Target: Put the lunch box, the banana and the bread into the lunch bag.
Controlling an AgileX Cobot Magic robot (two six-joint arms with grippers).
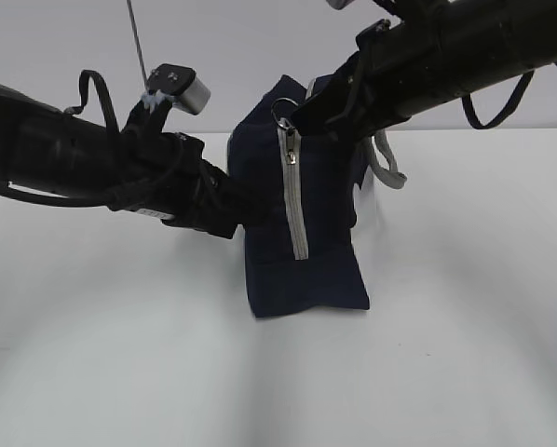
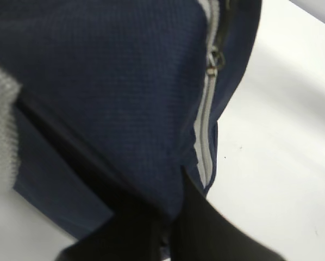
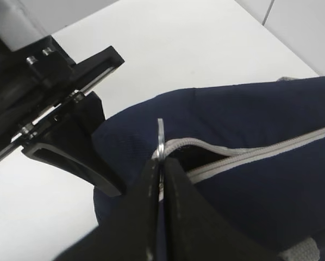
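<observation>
The lunch bag (image 1: 297, 233) stands upright on the white table (image 1: 446, 372), its narrow navy end facing the exterior camera, with the grey zipper (image 1: 294, 196) running down that end from the top and its ring pull (image 1: 283, 112) sticking up at the top edge. A grey strap handle (image 1: 386, 163) hangs off the far right side of the bag. 2 black arms close in on it. The left gripper (image 1: 237, 214) comes in from the left at mid height and presses against the bag's left side; in the left wrist view its dark fingers (image 2: 206, 228) sit tight together with a fold of navy fabric caught between them, just beside the lower run of the zipper tape. The right gripper (image 3: 161, 163) reaches in from the upper right to the top of the bag, and in the right wrist view its 2 fingers are pressed together on the ring pull, the thin metal ring standing up out of the pinch right where the zipper starts. In that same view the zipper looks parted a little near the pull, with a dark gap between the grey tapes. The other arm's gripper body (image 3: 70, 109) shows at the left in the right wrist view, with a finger in front of the bag's navy fabric
</observation>
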